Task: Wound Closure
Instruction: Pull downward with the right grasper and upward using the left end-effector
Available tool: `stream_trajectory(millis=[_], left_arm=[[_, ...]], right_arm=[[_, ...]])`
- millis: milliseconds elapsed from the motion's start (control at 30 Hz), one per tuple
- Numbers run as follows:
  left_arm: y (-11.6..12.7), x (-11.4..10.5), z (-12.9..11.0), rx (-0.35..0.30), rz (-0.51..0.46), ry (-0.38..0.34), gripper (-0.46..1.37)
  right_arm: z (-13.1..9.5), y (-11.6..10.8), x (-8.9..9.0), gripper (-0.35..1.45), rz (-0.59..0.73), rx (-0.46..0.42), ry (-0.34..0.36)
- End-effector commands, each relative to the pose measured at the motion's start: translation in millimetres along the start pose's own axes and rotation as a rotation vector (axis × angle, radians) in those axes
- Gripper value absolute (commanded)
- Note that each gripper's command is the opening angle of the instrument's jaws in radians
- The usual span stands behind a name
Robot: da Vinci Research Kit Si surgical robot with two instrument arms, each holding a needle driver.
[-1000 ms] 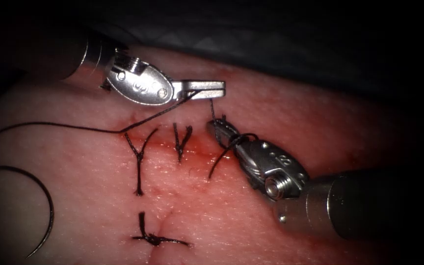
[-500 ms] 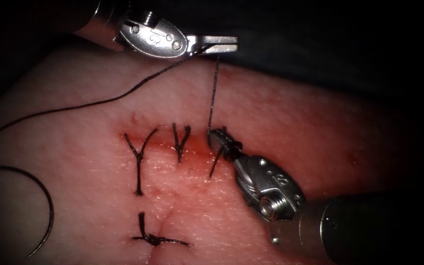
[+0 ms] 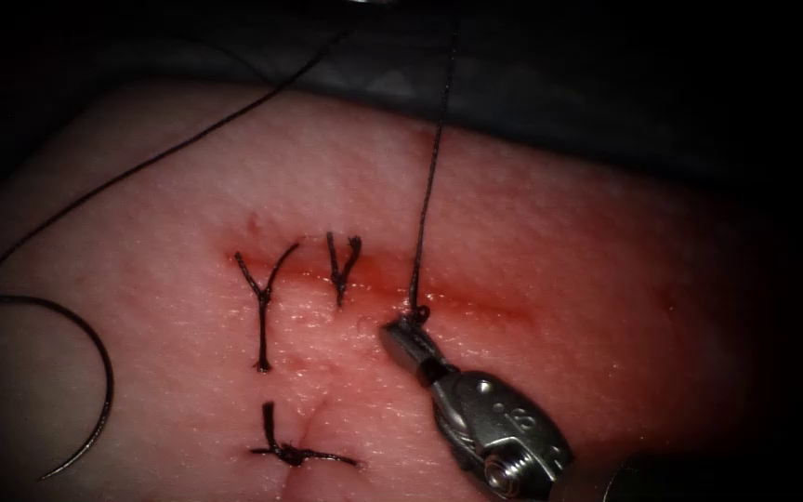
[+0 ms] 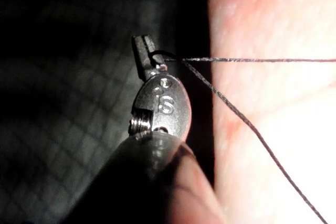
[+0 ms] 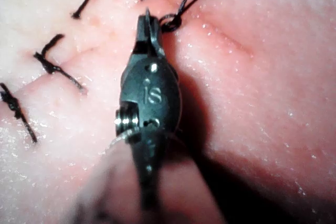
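Tightening: left tool [image 4: 145,51] raised, thread [image 3: 427,186] taut | right tool [image 3: 400,336] lowered | needle [image 3: 95,409] free

Dark grey-green cloth [image 3: 559,84] lay behind the work area, with a faint grid weave. The same cloth [image 4: 63,129] showed a quilted diamond pattern in the left wrist view. Light was a tight central spot and fell off to black at the edges. No walls, floor or furniture could be made out.

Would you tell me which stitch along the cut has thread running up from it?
The rightmost stitch, beside the right tool; the others are trimmed short.
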Motion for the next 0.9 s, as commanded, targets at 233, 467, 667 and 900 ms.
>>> stream_trajectory(millis=[233,467,667,900], left_arm=[[-1.5,-0.2,1.1,-0.002,0.004,-0.001,-0.35],[-3.3,-0.8,2.6,0.017,0.021,-0.008,-0.35],[-4.4,-1.2,4.2,0.04,0.056,-0.021,-0.35],[-5.2,-1.6,5.7,0.076,0.108,-0.053,-0.35]], right_arm=[[-0.7,-0.8,-0.1,-0.35,-0.004,-0.001,-0.002],[-1.7,-2.2,-0.7,-0.35,-0.007,0.029,-0.009],[-2.2,-3.3,-1.1,-0.35,0.091,0.049,-0.02],[-2.3,-3.6,-1.2,-0.35,0.238,0.068,-0.035]])
